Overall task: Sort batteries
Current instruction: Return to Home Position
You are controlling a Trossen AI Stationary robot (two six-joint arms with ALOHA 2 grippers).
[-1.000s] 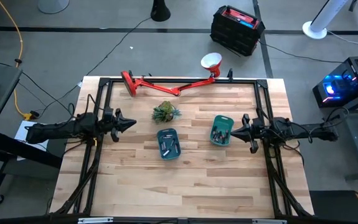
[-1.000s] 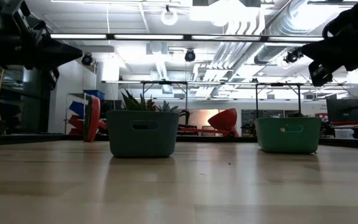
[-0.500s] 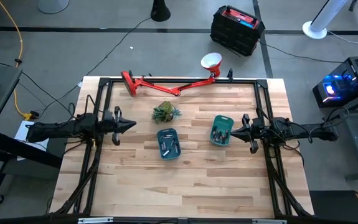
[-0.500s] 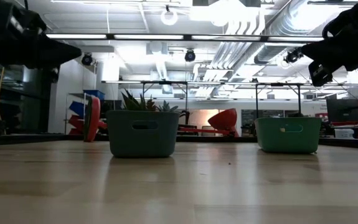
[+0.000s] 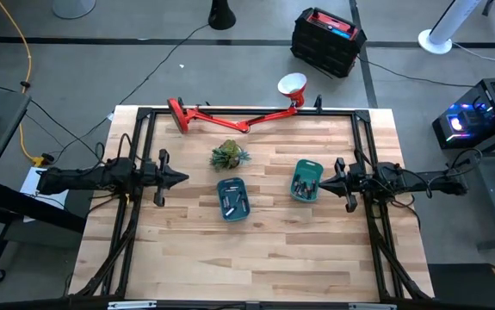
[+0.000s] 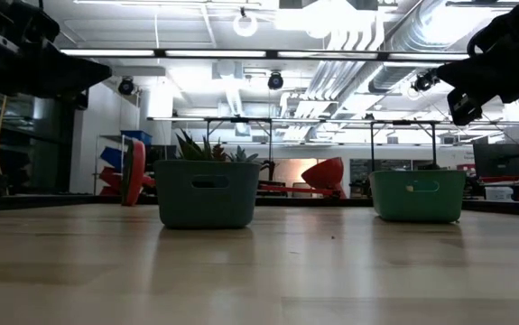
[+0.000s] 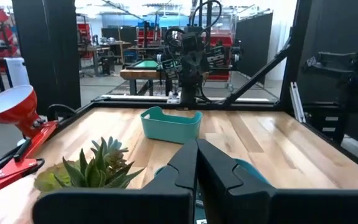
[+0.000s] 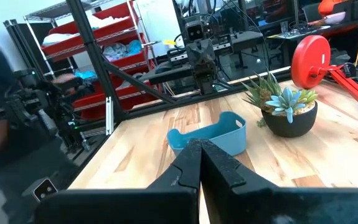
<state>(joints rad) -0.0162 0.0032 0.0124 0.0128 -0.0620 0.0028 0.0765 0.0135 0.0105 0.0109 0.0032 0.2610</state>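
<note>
Two teal trays stand on the wooden table: one in the middle (image 5: pixel 232 198) (image 6: pixel 208 192), one farther right (image 5: pixel 306 179) (image 6: pixel 418 195). Small grey and dark batteries lie in both the middle tray (image 5: pixel 235 203) and the right one (image 5: pixel 302 182); the tray walls hide them in the low view. My left gripper (image 5: pixel 183 178) (image 7: pixel 197 157) is shut and empty, hovering left of the middle tray and pointing at it. My right gripper (image 5: pixel 321 183) (image 8: pixel 199 155) is shut and empty, its tip at the right tray's right rim, above the table.
A green spiky plant (image 5: pixel 228 156) (image 8: pixel 283 104) sits just beyond the middle tray. A red desk lamp (image 5: pixel 230 116) lies along the far edge of the table. A black frame (image 5: pixel 144 114) borders the table. Bare wood stretches along the near side.
My left gripper has drifted a little toward the table's near edge and turned about its wrist, staying shut. The right arm, the trays and the batteries have kept still.
</note>
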